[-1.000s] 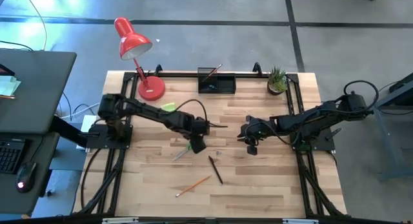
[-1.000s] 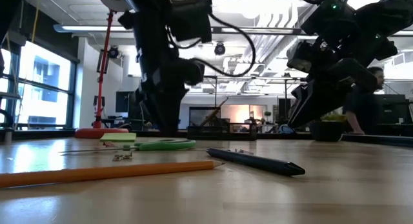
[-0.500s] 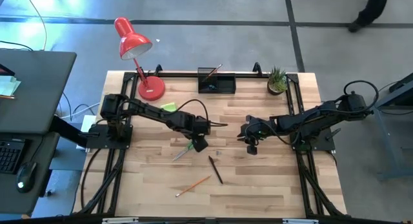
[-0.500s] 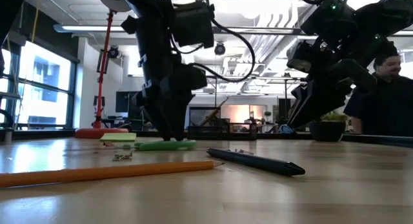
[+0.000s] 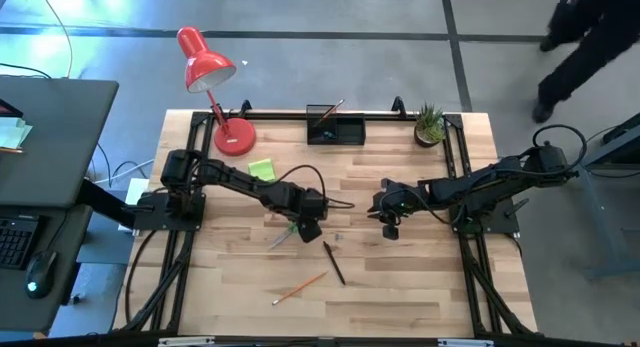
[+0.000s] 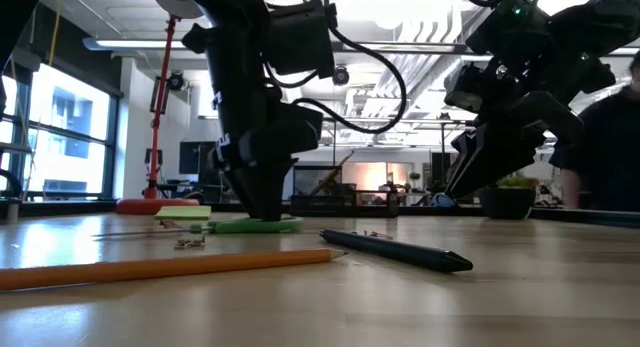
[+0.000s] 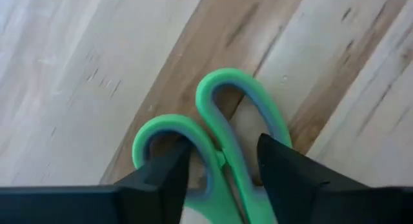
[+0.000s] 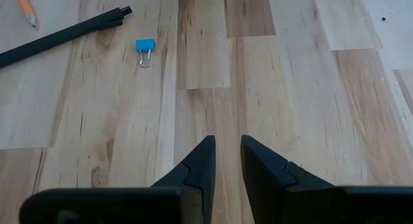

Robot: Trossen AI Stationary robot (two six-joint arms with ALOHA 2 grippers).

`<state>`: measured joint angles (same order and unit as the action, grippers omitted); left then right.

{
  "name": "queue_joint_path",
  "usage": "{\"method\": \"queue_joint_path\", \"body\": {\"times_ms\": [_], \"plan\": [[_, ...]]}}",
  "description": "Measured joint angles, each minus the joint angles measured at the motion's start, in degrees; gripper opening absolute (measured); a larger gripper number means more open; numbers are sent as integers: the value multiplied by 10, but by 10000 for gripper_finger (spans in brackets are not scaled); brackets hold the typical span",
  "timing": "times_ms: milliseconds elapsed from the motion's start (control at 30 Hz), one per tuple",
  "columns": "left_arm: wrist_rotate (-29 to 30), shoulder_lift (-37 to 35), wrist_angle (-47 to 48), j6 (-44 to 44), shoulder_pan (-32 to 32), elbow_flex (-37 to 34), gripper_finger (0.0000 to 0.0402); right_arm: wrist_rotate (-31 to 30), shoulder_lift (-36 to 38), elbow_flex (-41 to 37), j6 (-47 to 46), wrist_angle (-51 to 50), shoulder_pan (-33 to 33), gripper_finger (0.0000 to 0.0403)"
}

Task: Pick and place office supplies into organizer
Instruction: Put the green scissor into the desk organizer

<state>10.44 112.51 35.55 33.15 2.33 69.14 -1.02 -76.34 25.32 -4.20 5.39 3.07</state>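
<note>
High view: one scissors point(image 5: 285, 234) straddled by left tool point(image 5: 308, 230); one pencil point(image 5: 299, 286); perhaps one pen point(image 5: 334, 263).

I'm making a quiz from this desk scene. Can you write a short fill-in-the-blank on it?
1. The left gripper has its fingers either side of the ____ handles of the scissors.
2. The lamp is ____.
3. The organizer stands at the table's ____ edge.

Missing words: green; red; far

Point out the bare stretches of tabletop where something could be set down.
Bare: the right front corner beyond the pen, and the left front corner beside the pencil. Crowded: the middle, around the scissors under the left pincer and near the right pincer.
</note>
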Motion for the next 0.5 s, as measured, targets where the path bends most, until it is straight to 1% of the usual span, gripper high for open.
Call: {"method": "queue_joint_path", "body": {"times_ms": [200, 233, 367, 433, 500], "plan": [[3, 1, 0, -27, -2, 0, 37, 0, 0, 0, 0, 0, 0, 67], [3, 1, 3, -33, -2, 1, 32, 0, 0, 0, 0, 0, 0, 67], [7, 4, 22, -78, -1, 28, 32, 0, 0, 0, 0, 0, 0, 67], [23, 9, 29, -106, 0, 56, 47, 0, 0, 0, 0, 0, 0, 67], [55, 6, 39, -132, 0, 92, 66, 0, 0, 0, 0, 0, 0, 67]]}}
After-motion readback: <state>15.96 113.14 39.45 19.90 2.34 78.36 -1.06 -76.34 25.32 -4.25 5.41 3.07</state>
